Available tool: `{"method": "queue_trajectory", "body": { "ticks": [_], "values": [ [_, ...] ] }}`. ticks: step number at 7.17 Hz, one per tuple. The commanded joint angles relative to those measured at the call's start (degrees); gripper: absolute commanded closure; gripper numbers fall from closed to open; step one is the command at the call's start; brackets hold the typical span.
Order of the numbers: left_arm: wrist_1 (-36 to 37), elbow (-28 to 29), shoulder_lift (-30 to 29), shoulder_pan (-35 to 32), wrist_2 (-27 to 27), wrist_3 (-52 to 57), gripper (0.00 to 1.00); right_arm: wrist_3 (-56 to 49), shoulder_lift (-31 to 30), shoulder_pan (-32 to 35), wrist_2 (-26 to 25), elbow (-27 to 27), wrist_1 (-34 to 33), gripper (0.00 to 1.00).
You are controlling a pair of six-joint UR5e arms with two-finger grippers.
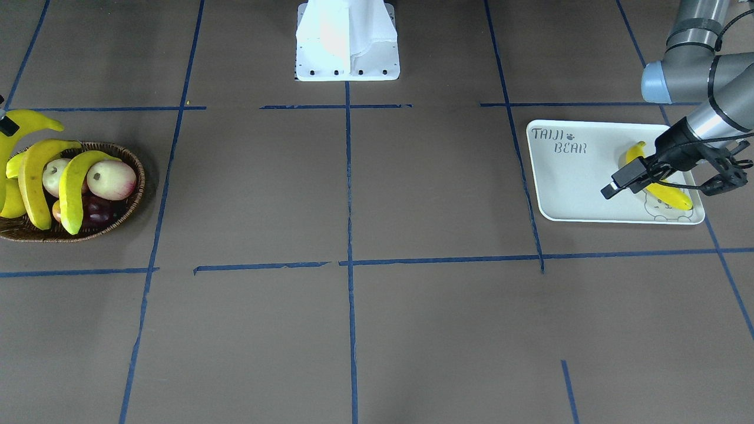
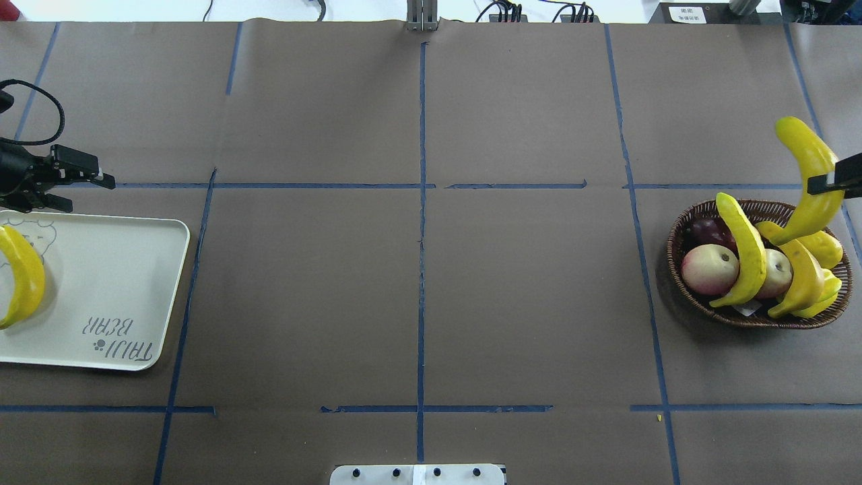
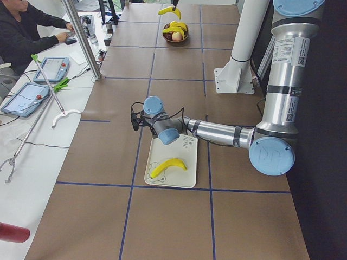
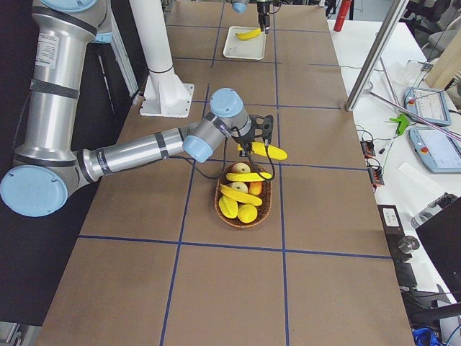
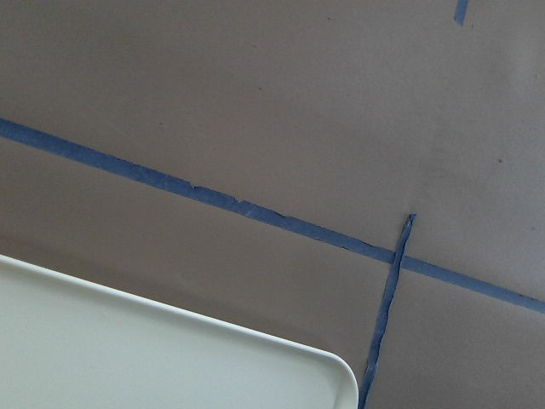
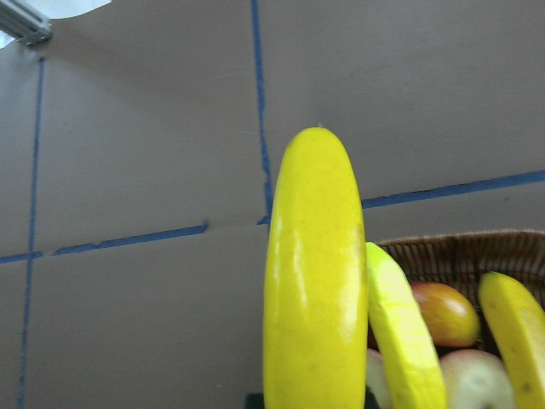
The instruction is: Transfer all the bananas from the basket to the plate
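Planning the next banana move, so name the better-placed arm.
Right. The right gripper holds a banana lifted above the basket, ready to carry. The left gripper hangs open and empty at the plate, far from the basket.

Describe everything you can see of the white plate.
The plate is a flat white rectangular tray with rounded corners and a low rim. "TAIJI BEAR" is printed at one corner, a line-drawn bear face at another. It lies on the brown table at the robot's left; one yellow banana rests on it by the bear.
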Motion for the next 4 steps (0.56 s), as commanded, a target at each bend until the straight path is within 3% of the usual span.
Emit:
{"method": "queue_trajectory", "body": {
  "ticks": [1, 3, 4],
  "values": [
    [-0.51, -0.59, -0.16, 0.00, -0.24, -0.30, 0.00, 10.11, 11.56, -8.62, 0.03, -2.73, 0.38, 1.00],
    [-0.69, -1.03, -1.73, 0.17, -0.42, -3.29, 0.00, 20.34, 19.23, -21.00, -12.39, -2.13, 0.56, 1.00],
    [-2.17, -1.03, -2.87, 0.35, -0.42, -6.08, 0.00, 24.56, 24.66, -30.64, -23.77, -2.39, 0.47, 1.00]
  ]
}}
